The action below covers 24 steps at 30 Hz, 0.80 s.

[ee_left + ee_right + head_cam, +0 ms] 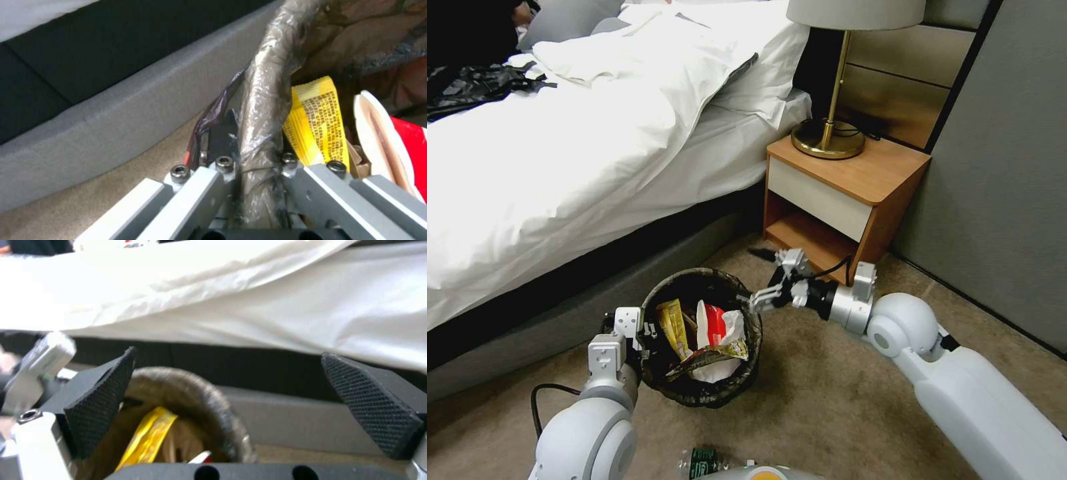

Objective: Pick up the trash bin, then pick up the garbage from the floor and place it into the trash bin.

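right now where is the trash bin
In the head view the trash bin sits low centre beside the bed, its rim clamped by the left tool.

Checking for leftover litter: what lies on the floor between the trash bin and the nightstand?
Bare carpet in the head view; above it hovers the open right hand, beside the trash bin, short of the nightstand.

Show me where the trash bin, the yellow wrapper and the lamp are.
trash bin point(730, 393): head view, its bag-covered outer wall.
yellow wrapper point(671, 327): head view, its upper half inside the bin.
lamp point(828, 139): head view, its round brass base.
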{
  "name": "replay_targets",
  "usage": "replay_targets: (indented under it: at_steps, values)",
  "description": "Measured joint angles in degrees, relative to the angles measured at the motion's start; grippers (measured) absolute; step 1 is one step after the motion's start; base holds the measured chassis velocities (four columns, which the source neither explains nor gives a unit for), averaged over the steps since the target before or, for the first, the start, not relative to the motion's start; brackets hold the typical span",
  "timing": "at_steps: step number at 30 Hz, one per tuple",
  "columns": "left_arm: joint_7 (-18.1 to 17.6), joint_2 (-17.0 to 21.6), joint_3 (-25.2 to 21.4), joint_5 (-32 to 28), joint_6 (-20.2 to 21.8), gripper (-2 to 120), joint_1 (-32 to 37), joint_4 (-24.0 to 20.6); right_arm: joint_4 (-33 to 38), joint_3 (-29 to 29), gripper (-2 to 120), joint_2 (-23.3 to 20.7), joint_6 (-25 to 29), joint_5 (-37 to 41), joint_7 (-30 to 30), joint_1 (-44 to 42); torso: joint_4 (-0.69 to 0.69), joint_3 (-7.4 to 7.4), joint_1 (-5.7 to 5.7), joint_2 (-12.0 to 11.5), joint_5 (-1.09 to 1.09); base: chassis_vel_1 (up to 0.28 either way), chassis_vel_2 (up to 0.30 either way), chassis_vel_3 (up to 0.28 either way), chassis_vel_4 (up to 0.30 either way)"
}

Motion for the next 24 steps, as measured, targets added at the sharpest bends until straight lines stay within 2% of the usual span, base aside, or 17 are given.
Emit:
replay_targets:
  at_steps: [7,9,11,12,13,16,17,19,21,22,23,24]
  values:
    - [0.0,0.1,0.0,0.0,0.0,0,0.0,0.0,2.1,4.8,100,0.3,0.5,1.4,2.1,-0.2,0.0,0.0,0.0,0.0,0.0,0.0,0.0,0.0,0.0]
    - [0.0,0.0,0.0,0.0,0.0,0,0.0,0.0,3.2,6.4,100,0.5,0.9,1.7,3.7,-0.4,0.0,0.0,0.0,0.0,0.0,0.0,0.0,0.0,0.0]
    - [0.0,0.1,-0.1,0.0,0.0,0,0.1,0.0,5.3,9.3,100,1.2,1.2,0.4,7.8,-1.4,0.0,0.0,0.0,0.0,0.0,0.0,0.0,0.0,0.0]
    - [0.0,0.1,-0.1,-0.1,0.0,0,0.1,-0.1,6.3,11.6,100,2.0,1.7,-3.0,11.2,-2.3,0.0,0.0,0.0,0.0,-0.01,0.0,0.0,0.0,0.0]
    - [0.0,0.1,-0.1,-0.1,0.0,0,0.1,-0.1,6.3,11.6,100,2.0,1.7,-3.0,11.2,-2.3,0.0,0.0,0.0,0.0,-0.01,0.0,0.0,0.0,0.0]
    - [0.1,-0.3,0.1,-0.1,0.0,0,0.0,-0.1,8.3,18.0,100,4.5,3.4,-10.2,15.5,-5.9,0.01,0.0,0.0,0.0,0.0,0.0,0.0,0.0,0.0]
    - [0.1,-0.3,0.1,-0.1,0.0,0,0.0,-0.1,8.3,18.0,100,4.5,3.4,-10.2,15.5,-5.9,0.01,0.0,0.0,0.0,0.0,0.0,0.0,0.0,0.0]
    - [0.3,-0.3,0.2,0.2,0.0,0,0.0,-0.3,10.0,22.9,100,6.4,4.4,-15.4,18.0,-10.6,0.01,0.0,0.0,0.0,-0.01,0.0,0.0,0.0,0.0]
    - [0.4,-0.3,0.2,0.2,0.0,0,0.0,-0.3,10.1,24.1,100,7.1,4.9,-17.4,18.3,-11.9,-0.01,0.0,0.0,0.0,-0.02,0.0,0.0,0.0,0.0]
    - [0.4,-0.2,0.2,0.3,0.0,0,0.0,-0.4,10.1,26.6,100,9.3,6.7,-23.3,19.4,-14.9,0.01,0.0,0.0,0.0,0.0,0.0,0.0,0.0,0.0]
    - [0.4,-0.2,0.2,0.3,0.0,0,0.0,-0.4,10.1,26.6,100,9.3,6.7,-23.3,19.4,-14.9,0.01,0.0,0.0,0.0,0.0,0.0,0.0,0.0,0.0]
    - [0.5,-0.1,0.2,0.3,0.0,0,0.0,-0.5,10.1,29.0,100,12.1,8.5,-28.1,20.3,-17.8,-0.01,0.0,0.0,0.0,0.01,0.0,0.0,0.0,0.0]
